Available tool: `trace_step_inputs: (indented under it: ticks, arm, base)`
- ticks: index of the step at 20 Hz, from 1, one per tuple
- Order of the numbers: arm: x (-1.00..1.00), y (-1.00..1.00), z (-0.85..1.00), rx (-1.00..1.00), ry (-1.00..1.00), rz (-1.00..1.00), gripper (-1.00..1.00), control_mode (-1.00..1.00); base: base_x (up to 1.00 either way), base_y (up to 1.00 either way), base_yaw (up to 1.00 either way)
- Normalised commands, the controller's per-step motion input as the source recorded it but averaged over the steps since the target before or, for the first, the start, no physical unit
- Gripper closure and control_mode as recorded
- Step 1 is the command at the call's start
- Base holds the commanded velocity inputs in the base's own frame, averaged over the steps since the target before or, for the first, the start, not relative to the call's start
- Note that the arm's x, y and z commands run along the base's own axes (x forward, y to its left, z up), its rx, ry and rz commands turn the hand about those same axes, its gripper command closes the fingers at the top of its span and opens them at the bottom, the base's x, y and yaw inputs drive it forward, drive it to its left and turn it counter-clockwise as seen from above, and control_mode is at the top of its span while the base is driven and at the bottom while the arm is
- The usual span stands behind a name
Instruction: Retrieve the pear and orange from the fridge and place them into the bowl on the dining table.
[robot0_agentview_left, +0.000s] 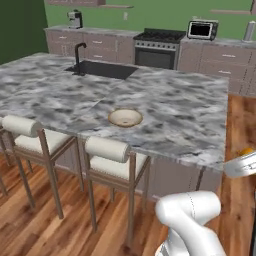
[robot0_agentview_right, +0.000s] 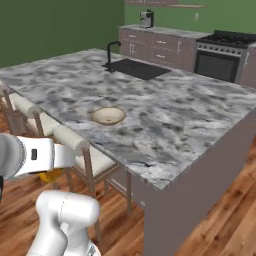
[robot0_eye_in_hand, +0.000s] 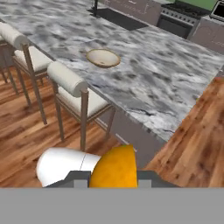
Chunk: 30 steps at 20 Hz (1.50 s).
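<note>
The end effector (robot0_eye_in_hand: 114, 177) is pinched on the orange (robot0_eye_in_hand: 114, 168), held out over the wooden floor (robot0_eye_in_hand: 192, 144), short of the marbled counter (robot0_eye_in_hand: 166, 83). The tan bowl (robot0_agentview_left: 125, 117) sits on that counter near its stool-side edge, behind two cushioned stools (robot0_agentview_left: 112, 157).

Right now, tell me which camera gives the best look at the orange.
The hand view: the orange sits large and close at the bottom, in the shut gripper. The left base view shows a sliver of orange at the right edge behind the arm. The right base view shows a patch under the arm.
</note>
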Motion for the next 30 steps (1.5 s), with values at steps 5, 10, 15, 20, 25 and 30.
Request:
trace_step_inputs:
  ticks: [5, 10, 15, 20, 25, 30]
  arm:
    - [0.0, 0.0, 0.0, 0.0, 0.0, 0.0, 1.0, 1.0]
    - [0.0, 0.0, 0.0, 0.0, 0.0, 0.0, 1.0, 1.0]
    - [0.0, 0.0, 0.0, 0.0, 0.0, 0.0, 1.0, 1.0]
    - [0.0, 0.0, 0.0, 0.0, 0.0, 0.0, 1.0, 1.0]
    - [0.97, 0.65, -0.3, -0.04, 0.1, -0.14, 1.0, -1.0]
    - [1.0, 0.54, -0.19, 0.0, 0.08, -0.08, 1.0, -1.0]
  base:
    - [0.99, 0.27, -0.35]
    - [1.0, 0.21, -0.29]
    - [1.0, 0.23, -0.26]
    - [0.99, 0.39, -0.18]
    - [0.0, 0.0, 0.0]
    - [0.0, 0.0, 0.0]
